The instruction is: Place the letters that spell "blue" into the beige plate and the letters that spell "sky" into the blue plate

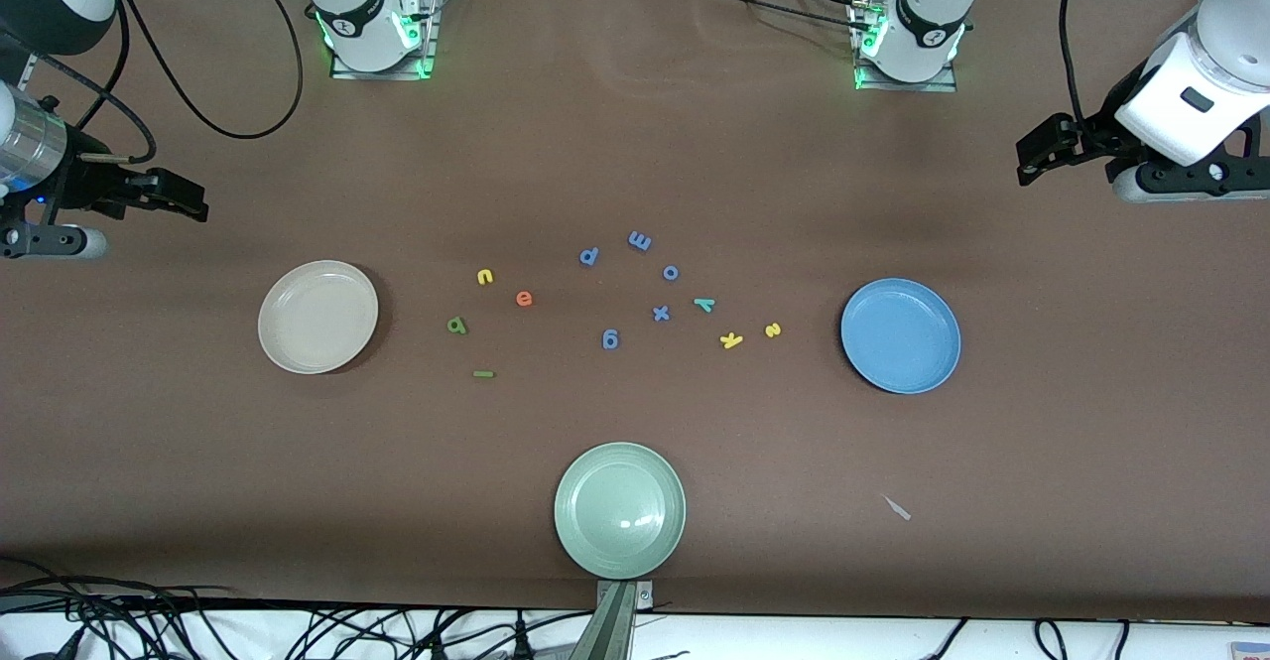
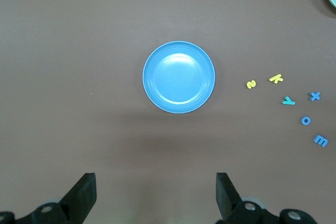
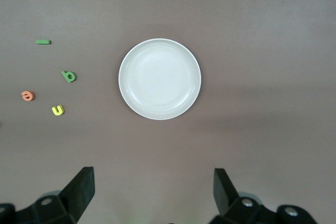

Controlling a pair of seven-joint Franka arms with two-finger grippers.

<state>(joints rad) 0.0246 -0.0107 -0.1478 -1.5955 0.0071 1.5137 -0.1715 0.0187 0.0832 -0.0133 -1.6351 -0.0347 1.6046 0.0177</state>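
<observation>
- Table [image 1: 635, 144] was covered in matt brown sheet, cloth- or paper-like, with faint creases near the arm bases.
- Beige plate [image 1: 317, 317], blue plate [image 1: 900, 335] and green plate [image 1: 619, 509] looked like smooth plastic; the green one showed a glossy highlight, the blue a soft sheen.
- Letters, e.g. orange e [image 1: 524, 298] and yellow k [image 1: 731, 340], looked matt, foam-like.
- Arm shells [image 1: 1191, 94] were glossy white plastic; gripper fingers [image 2: 84, 195] matt black.
</observation>
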